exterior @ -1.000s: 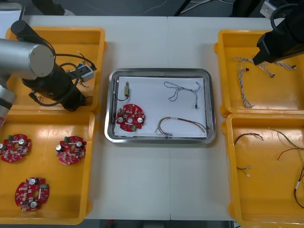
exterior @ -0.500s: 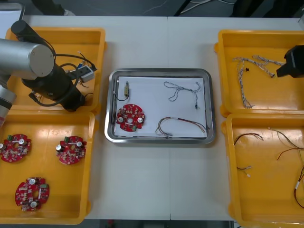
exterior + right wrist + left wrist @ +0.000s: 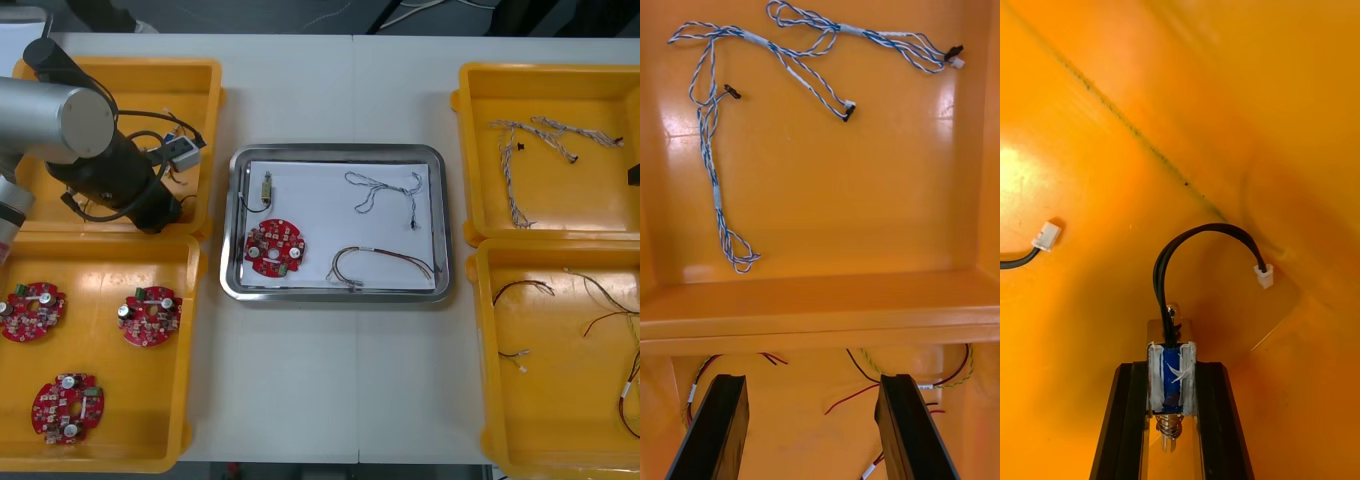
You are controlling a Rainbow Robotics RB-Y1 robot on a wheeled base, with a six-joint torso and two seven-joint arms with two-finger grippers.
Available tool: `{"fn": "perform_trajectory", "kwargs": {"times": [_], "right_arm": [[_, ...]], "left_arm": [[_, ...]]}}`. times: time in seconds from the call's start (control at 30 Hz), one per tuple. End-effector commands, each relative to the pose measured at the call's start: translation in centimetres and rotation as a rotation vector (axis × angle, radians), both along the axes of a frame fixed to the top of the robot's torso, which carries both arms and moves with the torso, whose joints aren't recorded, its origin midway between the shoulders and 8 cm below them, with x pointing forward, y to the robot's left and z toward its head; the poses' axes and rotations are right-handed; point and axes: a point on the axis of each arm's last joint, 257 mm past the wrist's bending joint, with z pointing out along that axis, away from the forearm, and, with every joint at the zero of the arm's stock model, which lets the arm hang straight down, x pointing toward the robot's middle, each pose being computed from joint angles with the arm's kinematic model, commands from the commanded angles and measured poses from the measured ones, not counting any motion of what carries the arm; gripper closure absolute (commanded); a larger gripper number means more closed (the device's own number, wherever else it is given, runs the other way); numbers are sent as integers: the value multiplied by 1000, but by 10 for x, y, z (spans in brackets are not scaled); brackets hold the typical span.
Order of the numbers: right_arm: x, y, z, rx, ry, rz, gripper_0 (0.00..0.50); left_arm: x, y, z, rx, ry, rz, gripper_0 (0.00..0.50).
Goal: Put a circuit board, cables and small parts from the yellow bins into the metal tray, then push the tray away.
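Jaws of the left gripper (image 3: pixel 1171 366) pinch a small part (image 3: pixel 1171 381) with its black lead (image 3: pixel 1196 231), low in the bin (image 3: pixel 200 80) at the table's (image 3: pixel 330 380) far-left corner. Likely next: lift it over the bin wall to the tray (image 3: pixel 340 150), beside the board (image 3: pixel 276 247) and cables (image 3: pixel 385 190). Jaws wide, the right gripper (image 3: pixel 811 386) hovers by the right bins' (image 3: pixel 820 210) divider (image 3: pixel 820 311).

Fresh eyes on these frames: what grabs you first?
The metal tray at table centre, already holding a red circuit board and cables. Next, the left gripper, in the far left yellow bin, shut on a small metal part with a black cable. The right gripper hangs open over the right bins.
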Motion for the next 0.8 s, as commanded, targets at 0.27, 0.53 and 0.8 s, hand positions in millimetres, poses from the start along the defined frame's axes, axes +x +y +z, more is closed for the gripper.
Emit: {"fn": "perform_trajectory", "kwargs": {"times": [0.27,0.53,0.8], "right_arm": [[-21,-27,2,-12,1,-74,0],[-30,-23,-5,-19,12,-60,0],[-37,-17,-8,-34,9,-34,0]], "left_arm": [[36,4,56,39,-172,-37,500],[40,9,78,13,-210,0,500],[25,18,111,-20,-209,86,500]]}}
